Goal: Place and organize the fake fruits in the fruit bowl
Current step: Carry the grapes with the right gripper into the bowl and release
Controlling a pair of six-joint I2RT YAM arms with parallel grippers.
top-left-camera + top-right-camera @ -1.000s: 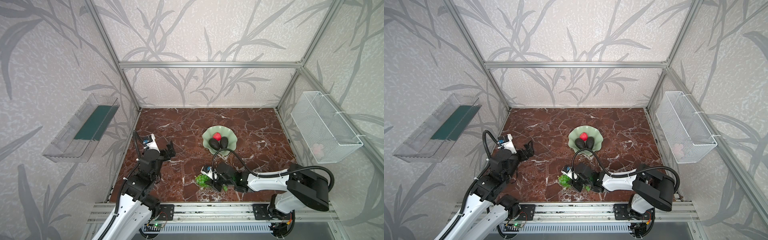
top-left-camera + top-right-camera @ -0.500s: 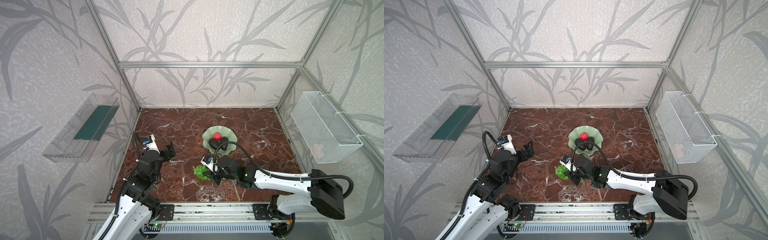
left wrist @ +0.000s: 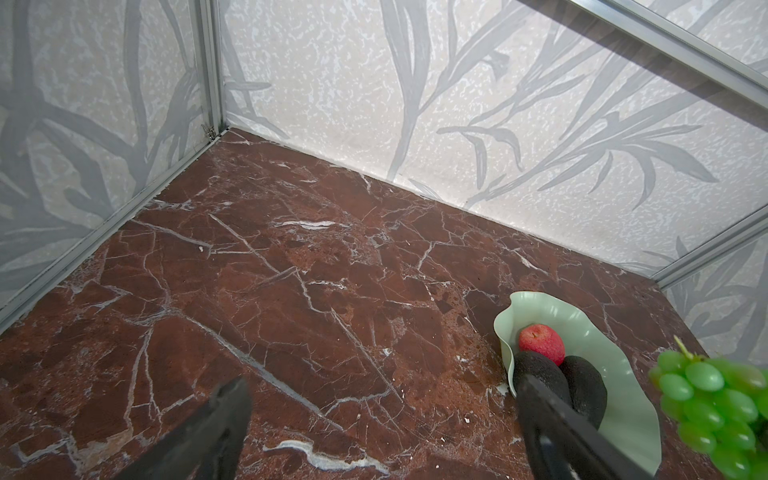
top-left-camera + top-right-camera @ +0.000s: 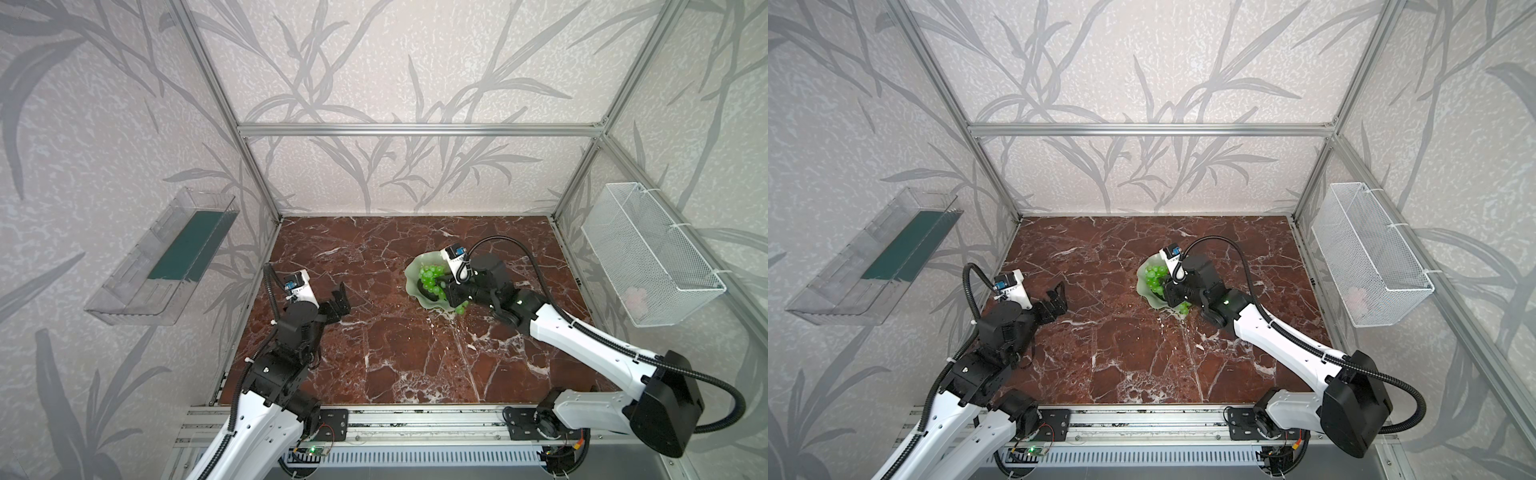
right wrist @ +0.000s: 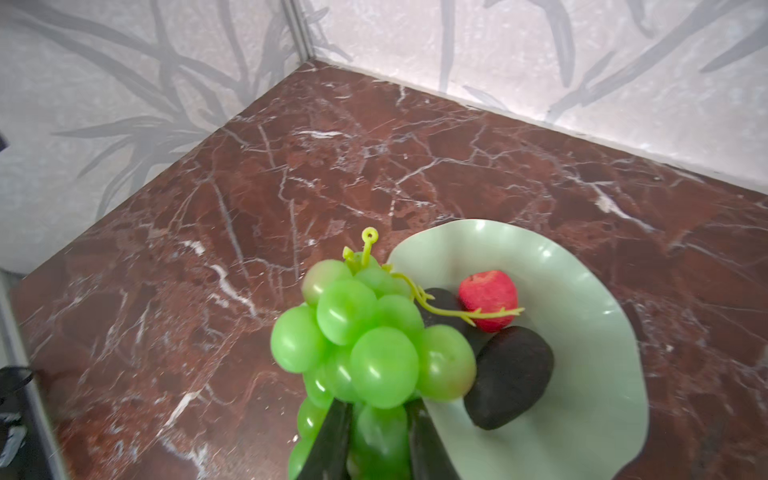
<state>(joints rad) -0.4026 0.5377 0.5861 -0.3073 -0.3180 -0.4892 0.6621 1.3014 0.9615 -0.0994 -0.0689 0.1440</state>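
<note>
We see the right hand (image 5: pixel 378 440) closed tight on the grapes (image 5: pixel 365 353). In the right wrist view its two dark fingers (image 5: pixel 328 444) pinch the lower part of the bright green bunch, whose stem points away from the hand. In both top views the right arm reaches across the table (image 4: pixel 374 353) to the fruit bowl (image 4: pixel 411 279), and the grapes cover much of the bowl's inside. A few of them hang below the hand at the bowl's near rim. We cannot tell whether the bunch touches the bowl or the fruits under it.

The pale green bowl with the wavy rim stands on the dark red marble table, right of the middle. Inside it lie the two avocados (image 5: pixel 511 378), dark and pebbly, side by side. The small red fruit (image 5: pixel 488 297) sits just beyond them, toward the back wall.

The left hand (image 4: pixel 338 297) hangs over the left part of the table, well apart from the bowl. Its jaws are spread wide with nothing between them, and the left wrist view shows bare marble between its fingers (image 3: pixel 224 415). On the side walls we see a clear tray (image 4: pixel 166 257) at the left and a white wire basket (image 4: pixel 648 257) at the right.
</note>
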